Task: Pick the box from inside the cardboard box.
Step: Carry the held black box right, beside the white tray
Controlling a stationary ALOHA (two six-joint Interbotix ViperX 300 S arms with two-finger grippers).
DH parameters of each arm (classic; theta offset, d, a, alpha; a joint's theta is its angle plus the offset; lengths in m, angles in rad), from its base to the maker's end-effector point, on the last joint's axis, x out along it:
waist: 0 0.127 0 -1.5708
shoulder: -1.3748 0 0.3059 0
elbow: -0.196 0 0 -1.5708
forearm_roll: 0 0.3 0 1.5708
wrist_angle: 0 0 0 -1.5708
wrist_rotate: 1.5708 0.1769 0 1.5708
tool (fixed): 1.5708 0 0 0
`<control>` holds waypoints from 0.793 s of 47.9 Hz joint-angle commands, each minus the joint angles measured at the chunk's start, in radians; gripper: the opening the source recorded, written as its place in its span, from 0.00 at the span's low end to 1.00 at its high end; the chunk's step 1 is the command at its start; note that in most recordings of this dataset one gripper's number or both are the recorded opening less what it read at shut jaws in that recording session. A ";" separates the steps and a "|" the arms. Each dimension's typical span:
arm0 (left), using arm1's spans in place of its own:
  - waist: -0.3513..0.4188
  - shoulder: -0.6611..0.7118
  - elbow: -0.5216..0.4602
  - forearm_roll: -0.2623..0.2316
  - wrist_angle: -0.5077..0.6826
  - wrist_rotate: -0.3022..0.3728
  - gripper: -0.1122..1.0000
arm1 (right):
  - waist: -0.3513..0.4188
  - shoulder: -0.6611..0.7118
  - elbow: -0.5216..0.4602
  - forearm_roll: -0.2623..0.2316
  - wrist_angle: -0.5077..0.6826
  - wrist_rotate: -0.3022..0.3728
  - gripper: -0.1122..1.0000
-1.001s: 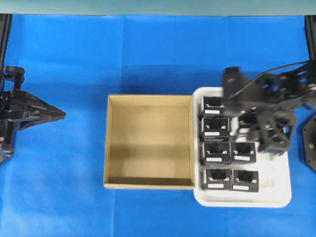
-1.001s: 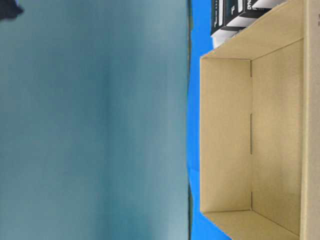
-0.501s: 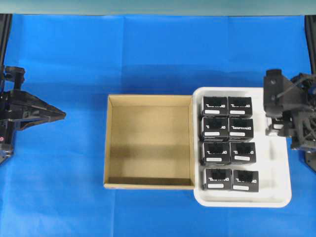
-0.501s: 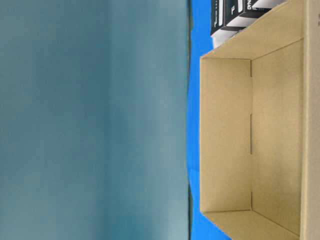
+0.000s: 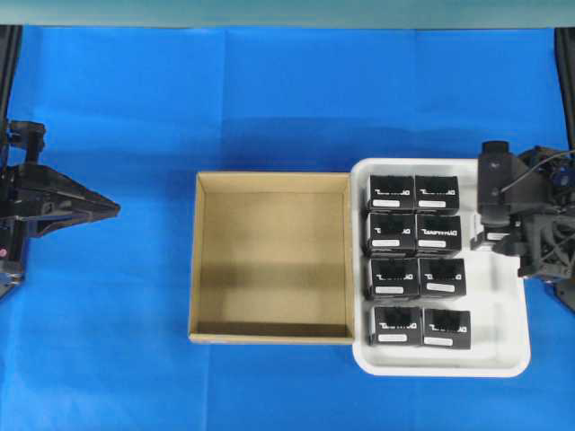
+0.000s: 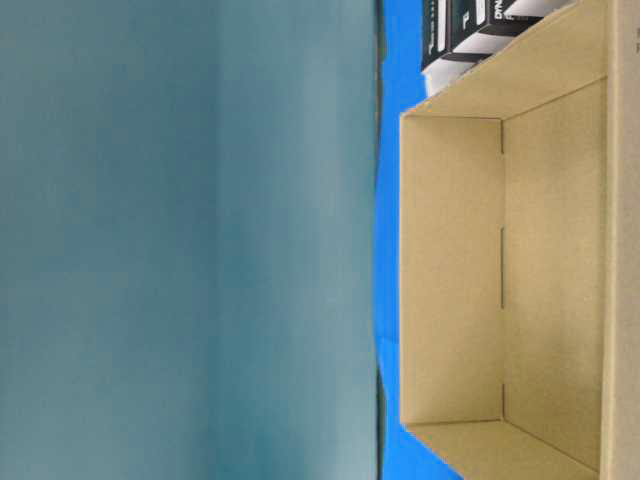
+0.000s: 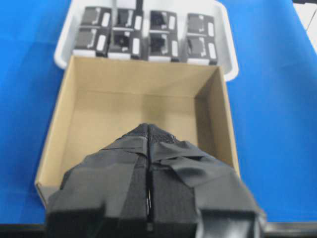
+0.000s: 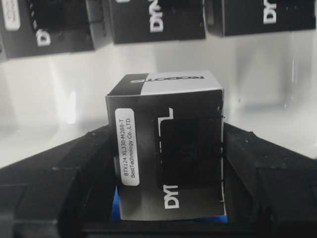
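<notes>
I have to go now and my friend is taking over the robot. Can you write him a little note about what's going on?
Right gripper: shut on a black box, over the right edge of the white tray.
Left gripper: shut, holding nothing, parked at the left.
Cardboard box: nothing inside.
Tray: eight black boxes in two columns.
Done: box picked.
Left: probably set it in the tray's open strip.

right gripper (image 8: 168, 163) | pulls off the tray's (image 5: 512, 346) black boxes toward 3 o'clock | uncovers top two | one box (image 8: 168, 148) clamped
</notes>
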 commanded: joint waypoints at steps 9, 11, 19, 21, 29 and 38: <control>-0.002 0.006 -0.012 0.003 -0.009 -0.002 0.04 | 0.002 0.063 0.000 -0.005 -0.094 -0.005 0.65; -0.002 0.005 -0.012 0.003 -0.011 -0.002 0.04 | 0.002 0.071 0.003 -0.008 -0.092 -0.005 0.65; 0.000 0.006 -0.012 0.003 -0.011 -0.002 0.04 | 0.003 0.098 0.011 -0.008 -0.094 -0.005 0.65; -0.002 0.006 -0.012 0.003 -0.011 -0.002 0.04 | 0.002 0.100 0.009 -0.008 -0.098 -0.005 0.65; -0.002 0.005 -0.012 0.003 -0.011 -0.003 0.04 | 0.002 0.101 0.011 -0.008 -0.115 -0.002 0.65; -0.011 0.006 -0.012 0.003 -0.009 -0.003 0.04 | 0.002 0.106 0.008 -0.008 -0.112 0.006 0.79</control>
